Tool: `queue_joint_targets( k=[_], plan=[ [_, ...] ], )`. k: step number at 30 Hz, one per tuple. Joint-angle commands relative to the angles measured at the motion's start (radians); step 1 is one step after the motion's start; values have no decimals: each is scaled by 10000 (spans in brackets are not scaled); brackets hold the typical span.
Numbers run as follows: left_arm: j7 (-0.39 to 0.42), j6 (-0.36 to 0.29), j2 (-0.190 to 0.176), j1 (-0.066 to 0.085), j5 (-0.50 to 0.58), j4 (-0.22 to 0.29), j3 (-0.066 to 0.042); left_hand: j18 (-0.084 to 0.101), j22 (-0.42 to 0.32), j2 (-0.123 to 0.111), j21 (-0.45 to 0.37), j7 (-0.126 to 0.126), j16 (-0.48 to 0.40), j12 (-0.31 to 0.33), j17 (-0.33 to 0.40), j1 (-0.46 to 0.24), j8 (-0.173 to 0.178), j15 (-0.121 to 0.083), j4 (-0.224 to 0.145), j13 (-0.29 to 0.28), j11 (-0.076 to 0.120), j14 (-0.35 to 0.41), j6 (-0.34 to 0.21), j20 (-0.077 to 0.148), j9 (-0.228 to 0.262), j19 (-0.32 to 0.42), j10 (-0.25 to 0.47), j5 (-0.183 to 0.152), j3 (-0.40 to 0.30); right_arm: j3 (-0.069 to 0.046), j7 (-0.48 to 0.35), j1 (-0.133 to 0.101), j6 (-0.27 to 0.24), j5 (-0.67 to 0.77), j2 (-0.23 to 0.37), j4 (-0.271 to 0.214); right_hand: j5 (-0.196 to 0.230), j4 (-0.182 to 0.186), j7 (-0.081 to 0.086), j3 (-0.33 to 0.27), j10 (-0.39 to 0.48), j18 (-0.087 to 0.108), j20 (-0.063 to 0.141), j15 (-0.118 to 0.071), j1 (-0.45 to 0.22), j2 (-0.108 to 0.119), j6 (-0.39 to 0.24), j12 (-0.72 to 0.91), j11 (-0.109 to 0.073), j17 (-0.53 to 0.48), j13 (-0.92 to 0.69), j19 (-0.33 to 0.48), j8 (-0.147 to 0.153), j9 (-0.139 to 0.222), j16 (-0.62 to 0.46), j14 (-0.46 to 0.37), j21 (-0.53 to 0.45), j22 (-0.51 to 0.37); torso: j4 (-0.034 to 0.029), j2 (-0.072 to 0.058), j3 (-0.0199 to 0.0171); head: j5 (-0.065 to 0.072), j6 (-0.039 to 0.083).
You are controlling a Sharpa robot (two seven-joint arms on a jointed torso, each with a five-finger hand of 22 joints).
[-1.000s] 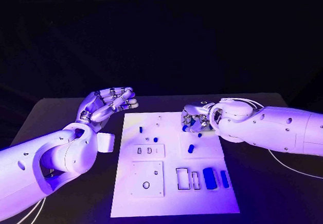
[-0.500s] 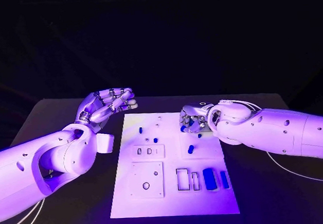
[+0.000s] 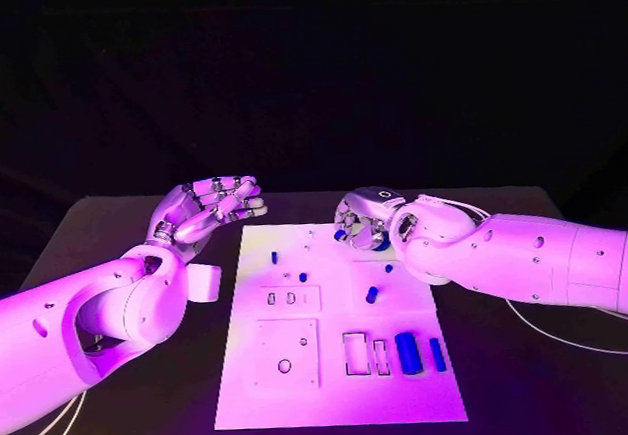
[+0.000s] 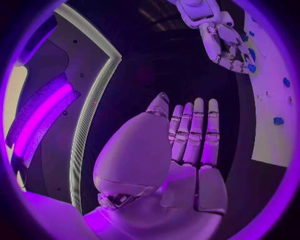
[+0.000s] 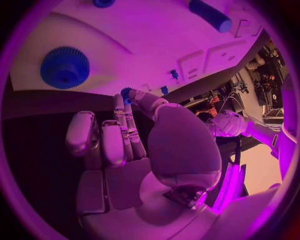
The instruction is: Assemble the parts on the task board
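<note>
Task board [image 3: 340, 376], no legible writing.

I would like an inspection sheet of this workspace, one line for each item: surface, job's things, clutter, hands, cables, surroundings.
Surface: black table, with the white board lying flat in its middle.
Job's things: blue parts spread over the board; a blue gear lies on it near the right hand.
Clutter: nothing seen.
Hands: left hand raised beside the board's far corner, holding nothing; right hand over the board's far end, pinching a small blue part.
Cables: white cables on the table beside both arms.
Surroundings: dark behind the table.
</note>
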State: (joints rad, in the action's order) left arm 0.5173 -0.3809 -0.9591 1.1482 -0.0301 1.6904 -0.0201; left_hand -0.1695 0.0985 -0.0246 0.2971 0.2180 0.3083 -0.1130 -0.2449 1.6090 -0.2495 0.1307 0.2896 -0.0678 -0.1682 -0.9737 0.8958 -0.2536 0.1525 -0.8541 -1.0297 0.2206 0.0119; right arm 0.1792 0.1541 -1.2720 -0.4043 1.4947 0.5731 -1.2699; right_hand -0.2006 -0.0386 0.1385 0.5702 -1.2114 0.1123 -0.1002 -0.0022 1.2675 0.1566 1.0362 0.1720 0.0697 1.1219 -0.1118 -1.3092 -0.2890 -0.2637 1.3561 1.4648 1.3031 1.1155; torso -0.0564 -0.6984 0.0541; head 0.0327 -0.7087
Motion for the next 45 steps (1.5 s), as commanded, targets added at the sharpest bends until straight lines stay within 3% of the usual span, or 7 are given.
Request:
queue_joint_targets(
  k=[1, 10, 20, 45],
  plan=[
    [62, 174, 29, 15, 82, 15, -9, -142, -9, 25, -68, 48, -32, 55, -9, 105, 44, 26, -14, 8, -41, 72, 23, -37, 6, 49, -53, 37, -56, -7, 294, -13, -664, 145, -192, 204, 24, -16, -17, 71, -38, -191, 4, -62, 97, -11, 83, 49, -14, 24, -15, -89, -42, -20, 54, 294, 50, 26, -16, -12, 5, -21, 13],
    [53, 209, 85, 16, 87, 52, -9, -142, -9, 25, -68, 48, -32, 55, -9, 105, 44, 26, -14, 8, -41, 72, 23, -37, 6, 49, -53, 37, -56, -18, 452, -20, -694, 100, -928, 927, 5, -14, -18, 85, -43, -187, 10, -67, 94, -2, 83, 52, -16, 32, -21, -82, -59, -40, 65, 298, 44, 16, -76, -20, 8, 19, 19],
    [31, 233, 150, 21, 88, 64, -9, -142, -9, 25, -68, 48, -32, 55, -9, 105, 44, 26, -14, 8, -41, 72, 23, -37, 6, 49, -53, 37, -56, -18, 432, 78, -311, -109, -1576, 1573, -7, -15, -19, 92, -42, -186, 11, -68, 94, 2, 80, 52, -17, 36, -23, -77, -63, -47, 70, 299, 40, 9, -212, -51, 35, 77, -8],
    [-9, 271, 216, 75, 88, 41, -10, -144, -20, 14, -74, 47, -41, 87, -33, 123, 54, 27, -13, 7, -42, 80, 27, -42, 7, 47, -67, 30, -83, -6, 441, 221, 271, -212, -2014, 2172, 13, 43, 13, 106, 31, -150, 9, -50, -8, 79, -45, 16, 14, -52, -29, 41, -62, -101, 51, 276, -70, -163, -240, -22, 51, 42, -85]
  ],
)
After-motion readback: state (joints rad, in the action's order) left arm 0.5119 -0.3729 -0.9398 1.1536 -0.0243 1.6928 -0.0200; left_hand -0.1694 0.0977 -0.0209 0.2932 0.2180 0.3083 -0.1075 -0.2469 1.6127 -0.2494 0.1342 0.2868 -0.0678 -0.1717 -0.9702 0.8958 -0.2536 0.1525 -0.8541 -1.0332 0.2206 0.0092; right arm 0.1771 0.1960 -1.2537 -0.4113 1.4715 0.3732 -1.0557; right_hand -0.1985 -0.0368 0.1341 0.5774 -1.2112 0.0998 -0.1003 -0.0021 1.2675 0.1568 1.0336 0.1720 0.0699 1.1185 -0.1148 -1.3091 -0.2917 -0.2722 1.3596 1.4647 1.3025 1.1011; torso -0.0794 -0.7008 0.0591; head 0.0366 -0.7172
